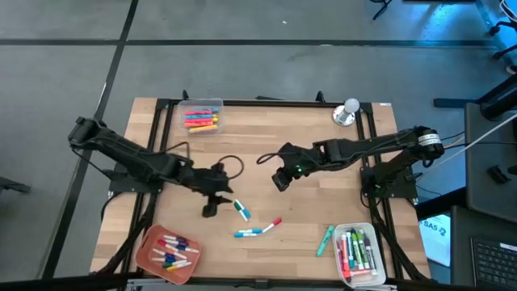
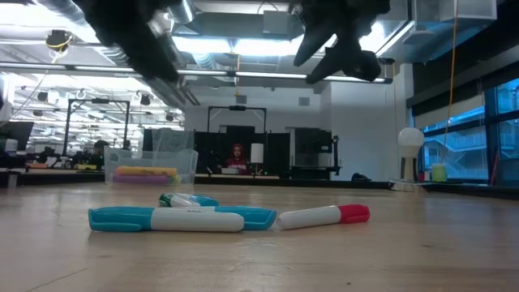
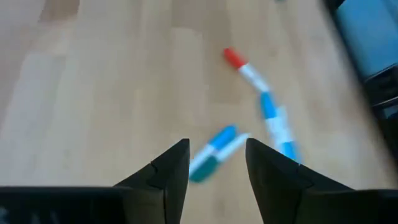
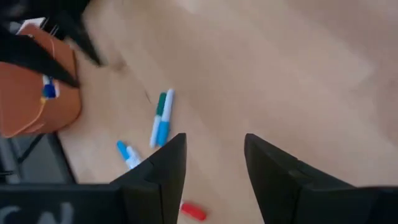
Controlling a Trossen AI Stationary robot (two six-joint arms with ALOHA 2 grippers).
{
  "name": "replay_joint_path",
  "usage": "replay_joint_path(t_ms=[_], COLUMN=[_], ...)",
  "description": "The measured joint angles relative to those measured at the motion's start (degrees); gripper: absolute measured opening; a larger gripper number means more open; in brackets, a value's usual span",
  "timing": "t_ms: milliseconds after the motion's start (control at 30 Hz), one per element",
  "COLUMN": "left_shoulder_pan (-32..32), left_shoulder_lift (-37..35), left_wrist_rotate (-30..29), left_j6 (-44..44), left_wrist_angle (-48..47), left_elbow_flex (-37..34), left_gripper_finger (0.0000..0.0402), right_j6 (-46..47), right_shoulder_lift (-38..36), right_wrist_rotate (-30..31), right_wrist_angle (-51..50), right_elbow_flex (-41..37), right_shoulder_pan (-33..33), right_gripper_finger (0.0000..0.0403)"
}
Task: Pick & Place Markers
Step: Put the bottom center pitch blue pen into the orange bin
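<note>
Grey floor (image 1: 242, 73) surrounds the wooden table (image 1: 266, 137). Beyond it: open lab hall, bright ceiling strip lights (image 2: 235, 45), dark equipment racks (image 2: 312, 154), blue-lit windows (image 2: 470, 138), a seated person (image 2: 237, 156).

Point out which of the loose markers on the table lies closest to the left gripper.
The green-and-blue capped marker, just beside the open left gripper. The blue marker, the red-capped one and the green one all lie farther toward the right arm's side.

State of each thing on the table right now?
Left tool: open, empty, above the table.
Right tool: open, empty, raised mid-table.
Green-blue marker: loose, lying flat.
Red-capped marker: loose, flat.
Orange tray: holds markers.
Clear bin: holds markers.
Bell: upright.
</note>
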Motion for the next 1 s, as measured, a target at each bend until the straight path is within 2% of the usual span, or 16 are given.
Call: replay_joint_path(t_ms=[100, 267, 467, 600, 733, 1000], left_shoulder_pan=[1.8, 2.7, 2.6, 2.2, 2.2, 2.1], left_shoulder_lift=[5.3, 13.7, 20.1, 23.3, 25.7, 26.1], left_wrist_rotate=[0.1, 3.5, 7.5, 7.5, 5.3, 1.4], left_j6=[8.2, 17.7, 18.4, 18.8, 18.0, 14.8], left_wrist_angle=[2.1, 6.2, 12.8, 13.2, 13.4, 13.8], left_elbow_flex=[0.0, 0.0, 0.0, 0.0, 0.0, 0.1], left_gripper_finger=[0.0153, 0.0149, 0.0140, 0.0129, 0.0114, 0.0102], right_j6=[1.1, 5.5, 7.1, 7.8, 7.9, 7.8], right_shoulder_lift=[0.3, 0.7, 1.3, 1.9, 2.3, 2.7], right_wrist_rotate=[-2.9, -0.9, 1.1, 1.6, 1.7, 1.7], right_wrist_angle=[0.0, 0.1, 0.1, 0.2, 1.0, 0.9], right_elbow_flex=[0.0, 0.0, 0.0, 0.0, 0.0, 0.0], right_shoulder_pan=[0.3, 2.2, 4.1, 4.5, 4.5, 4.7], right_gripper_finger=[0.0162, 0.0162, 0.0162, 0.0162, 0.0162, 0.0162])
